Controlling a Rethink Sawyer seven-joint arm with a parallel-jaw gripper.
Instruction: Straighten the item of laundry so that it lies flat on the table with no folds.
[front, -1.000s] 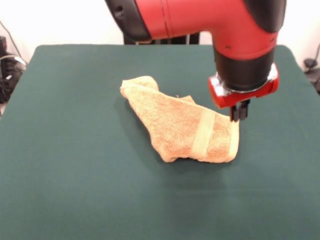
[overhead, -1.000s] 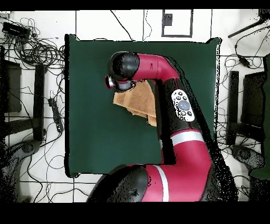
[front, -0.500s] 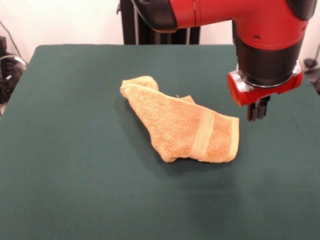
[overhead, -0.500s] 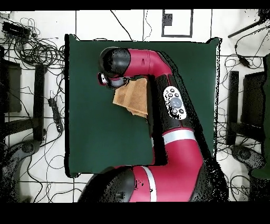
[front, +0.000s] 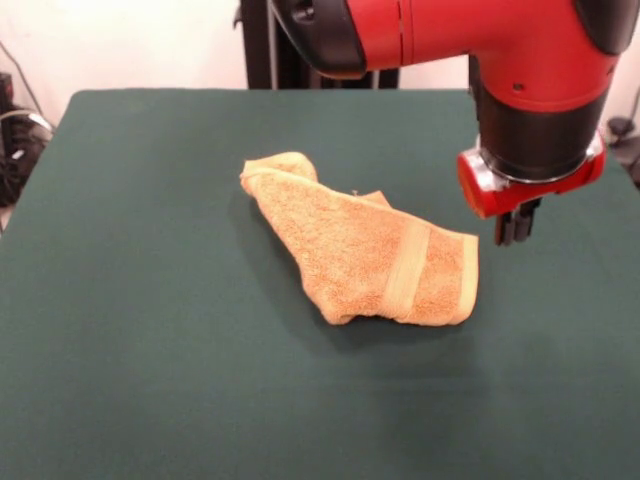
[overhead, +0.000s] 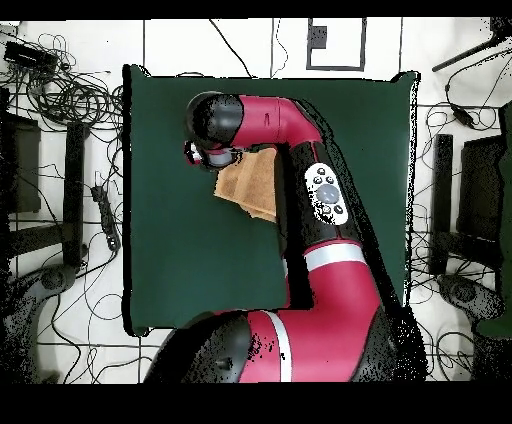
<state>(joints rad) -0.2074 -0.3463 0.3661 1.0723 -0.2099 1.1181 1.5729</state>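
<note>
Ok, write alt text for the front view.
An orange-tan towel lies folded and bunched near the middle of a dark green table. The red and black arm's gripper hangs just off the towel's right corner, not touching it.

Arm's hanging with the pincer pointing straight down

From my feed the red and black arm (front: 440, 35) comes in from up top, elbow bent, wrist vertical. The pincer (front: 516, 226) sits under the red wrist collar (front: 530, 180), dark tips close together and holding nothing. Overhead, the arm (overhead: 300, 170) reaches forward and hooks left.
</note>
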